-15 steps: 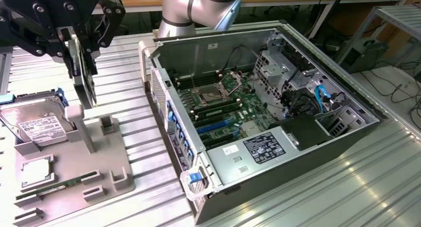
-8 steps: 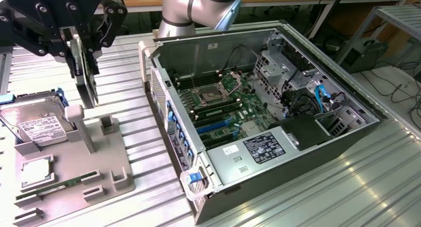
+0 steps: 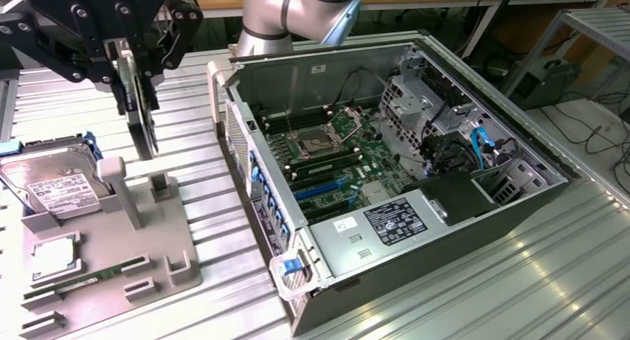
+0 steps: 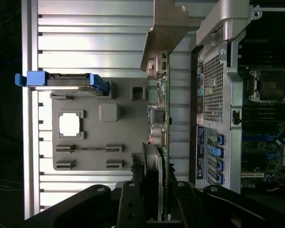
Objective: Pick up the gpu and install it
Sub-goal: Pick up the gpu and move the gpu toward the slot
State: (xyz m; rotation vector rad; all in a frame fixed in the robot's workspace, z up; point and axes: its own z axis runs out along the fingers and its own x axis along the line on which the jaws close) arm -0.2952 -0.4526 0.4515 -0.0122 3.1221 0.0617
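At nine o'clock in the exterior view, a silver hard drive (image 3: 54, 185) in a blue caddy leans on a matte grey holder (image 3: 147, 244). At eleven o'clock the black gripper (image 3: 133, 67) has its fingers narrowed onto the gpu (image 3: 144, 126), which hangs edge-on above the holder, apparently clear of it. The open computer case (image 3: 433, 281) lies at three o'clock. The wrist view adds the card's folded silver bracket (image 4: 168, 28).

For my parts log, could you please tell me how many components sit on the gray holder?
3: the hard drive propped at its far end, the CPU in the square pocket, the RAM stick in a slot beside it. The gripper holds the gpu. None seems hidden.
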